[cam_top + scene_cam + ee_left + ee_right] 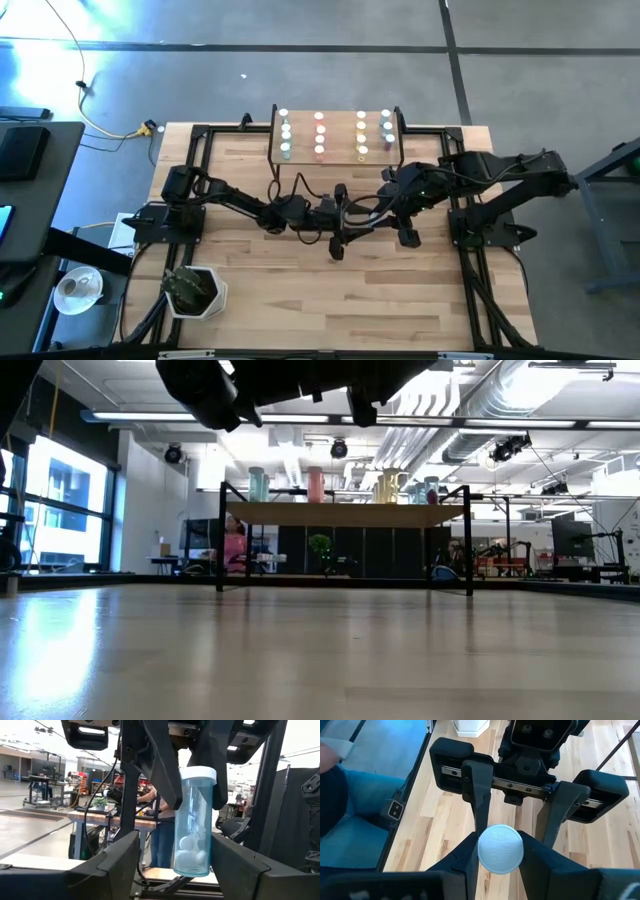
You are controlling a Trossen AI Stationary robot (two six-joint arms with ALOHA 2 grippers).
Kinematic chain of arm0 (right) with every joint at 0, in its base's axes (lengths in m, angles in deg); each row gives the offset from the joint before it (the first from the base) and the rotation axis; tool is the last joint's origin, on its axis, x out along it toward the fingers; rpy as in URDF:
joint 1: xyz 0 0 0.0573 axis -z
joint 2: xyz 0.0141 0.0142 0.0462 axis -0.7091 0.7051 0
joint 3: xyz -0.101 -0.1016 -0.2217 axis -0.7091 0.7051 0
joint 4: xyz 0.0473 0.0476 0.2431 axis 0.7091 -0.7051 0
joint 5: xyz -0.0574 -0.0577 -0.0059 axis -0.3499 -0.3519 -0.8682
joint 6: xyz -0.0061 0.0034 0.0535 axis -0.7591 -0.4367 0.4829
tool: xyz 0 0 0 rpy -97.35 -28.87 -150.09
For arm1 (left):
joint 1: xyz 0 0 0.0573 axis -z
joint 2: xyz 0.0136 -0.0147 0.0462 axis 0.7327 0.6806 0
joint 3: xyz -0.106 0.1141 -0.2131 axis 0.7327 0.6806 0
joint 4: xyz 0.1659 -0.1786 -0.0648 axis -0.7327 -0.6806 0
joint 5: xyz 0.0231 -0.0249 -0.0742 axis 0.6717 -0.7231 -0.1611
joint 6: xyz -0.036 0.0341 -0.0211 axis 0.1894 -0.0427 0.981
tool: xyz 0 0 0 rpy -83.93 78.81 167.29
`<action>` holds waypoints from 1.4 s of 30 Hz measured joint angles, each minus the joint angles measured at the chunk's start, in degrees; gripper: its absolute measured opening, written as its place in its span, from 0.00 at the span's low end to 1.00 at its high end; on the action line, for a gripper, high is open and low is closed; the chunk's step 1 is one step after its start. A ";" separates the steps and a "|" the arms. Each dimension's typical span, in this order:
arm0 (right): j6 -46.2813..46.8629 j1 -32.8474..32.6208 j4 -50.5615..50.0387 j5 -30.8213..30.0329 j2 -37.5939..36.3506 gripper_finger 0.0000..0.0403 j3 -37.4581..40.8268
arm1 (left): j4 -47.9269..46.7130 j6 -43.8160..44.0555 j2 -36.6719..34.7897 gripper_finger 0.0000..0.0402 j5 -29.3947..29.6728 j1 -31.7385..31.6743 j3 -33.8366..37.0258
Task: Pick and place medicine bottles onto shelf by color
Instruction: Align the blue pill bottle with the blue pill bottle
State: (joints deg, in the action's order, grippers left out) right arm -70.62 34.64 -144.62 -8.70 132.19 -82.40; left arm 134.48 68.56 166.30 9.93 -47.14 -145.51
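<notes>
a handover in mid-air over the middle of the counter [300, 300]; the right gripper [499, 851] is clamped on a blue bottle [194, 822] just under its white cap [500, 849], one finger [160, 765] on each side of the neck; the bottle hangs upright with its body between the left gripper's [174, 857] jaws, which stand apart and touch neither side of it; white pills lie in the bottle's bottom; in the high view the two grippers meet nose to nose; the shelf [335, 155] stands beyond them at the counter's far edge, with bottles [285, 131] in four columns on it, teal, pink, yellow and blue-grey; a potted plant [192, 290] sits on the counter in front of the left arm.
</notes>
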 joint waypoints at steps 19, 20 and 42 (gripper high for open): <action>2.55 -0.04 -7.85 -6.18 -0.68 0.25 -6.32 | -4.13 2.41 0.00 0.56 -3.35 -3.18 -0.02; 2.54 -0.04 -8.02 -6.91 -0.68 0.25 -6.96 | -4.22 2.43 0.00 0.56 -3.43 -3.43 0.00; -5.01 7.34 -17.91 -28.05 -3.17 0.25 -16.28 | -40.27 -9.48 -22.77 0.55 -3.25 -8.18 0.80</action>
State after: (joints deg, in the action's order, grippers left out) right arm -75.62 41.98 -162.54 -36.75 129.02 -98.69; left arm 94.21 59.08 143.53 6.67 -55.33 -144.71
